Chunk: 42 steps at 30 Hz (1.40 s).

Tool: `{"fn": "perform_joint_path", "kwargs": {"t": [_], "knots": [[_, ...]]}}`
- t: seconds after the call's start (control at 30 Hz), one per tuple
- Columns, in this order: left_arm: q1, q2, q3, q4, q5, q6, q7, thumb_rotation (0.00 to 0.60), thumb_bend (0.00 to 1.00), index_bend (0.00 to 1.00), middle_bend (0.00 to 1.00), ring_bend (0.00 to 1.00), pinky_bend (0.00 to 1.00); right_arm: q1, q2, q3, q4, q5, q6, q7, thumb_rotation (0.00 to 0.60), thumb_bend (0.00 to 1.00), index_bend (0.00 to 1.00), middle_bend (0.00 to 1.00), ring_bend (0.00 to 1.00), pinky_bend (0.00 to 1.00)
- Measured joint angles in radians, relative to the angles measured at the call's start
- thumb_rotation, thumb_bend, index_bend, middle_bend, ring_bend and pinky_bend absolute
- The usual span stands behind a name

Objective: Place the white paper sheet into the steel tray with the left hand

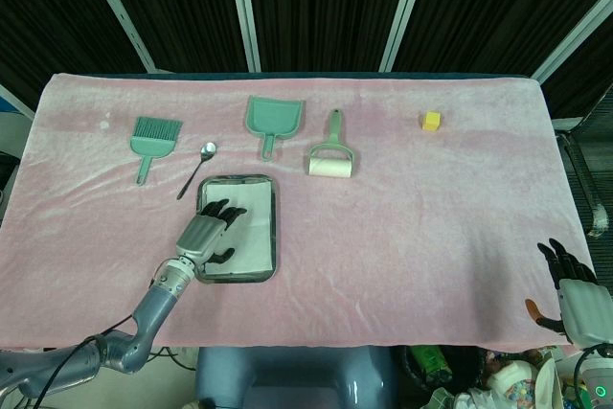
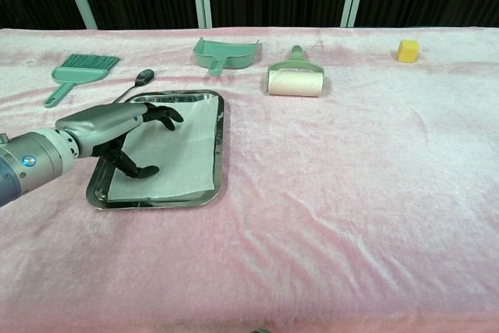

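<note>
The white paper sheet point(image 1: 252, 227) point(image 2: 175, 150) lies flat inside the steel tray point(image 1: 272, 200) point(image 2: 220, 146) on the pink cloth. My left hand point(image 1: 205, 232) point(image 2: 109, 126) hovers over the tray's left side with its fingers spread and holding nothing; its dark fingertips point(image 2: 168, 113) reach over the sheet's upper left part. My right hand point(image 1: 575, 294) sits at the table's near right corner, away from everything, fingers apart and empty. The chest view does not show the right hand.
Behind the tray lie a spoon point(image 1: 197, 166) point(image 2: 140, 79), a green brush point(image 1: 151, 141) point(image 2: 78, 69), a green dustpan point(image 1: 273, 120) point(image 2: 224, 53) and a lint roller point(image 1: 331, 160) point(image 2: 295, 79). A yellow cube point(image 1: 432, 121) point(image 2: 407, 51) sits at the far right.
</note>
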Motion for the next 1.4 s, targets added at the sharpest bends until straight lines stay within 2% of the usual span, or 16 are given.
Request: {"fn": "perform_joint_path", "kwargs": {"t": [0.77, 1.4], "knots": [[-0.005, 0.015, 0.008, -0.018, -0.002, -0.014, 0.013, 0.600, 0.32, 0.12, 0.18, 0.00, 0.08, -0.001, 0.003, 0.005, -0.007, 0.012, -0.008, 0.002, 0.600, 0.26, 0.00, 0.00, 0.09, 0.15], [-0.006, 0.037, -0.006, -0.060, 0.017, 0.024, 0.009, 0.600, 0.32, 0.12, 0.18, 0.00, 0.08, -0.001, 0.004, 0.006, -0.008, 0.016, -0.012, 0.001, 0.600, 0.25, 0.00, 0.00, 0.09, 0.15]]}}
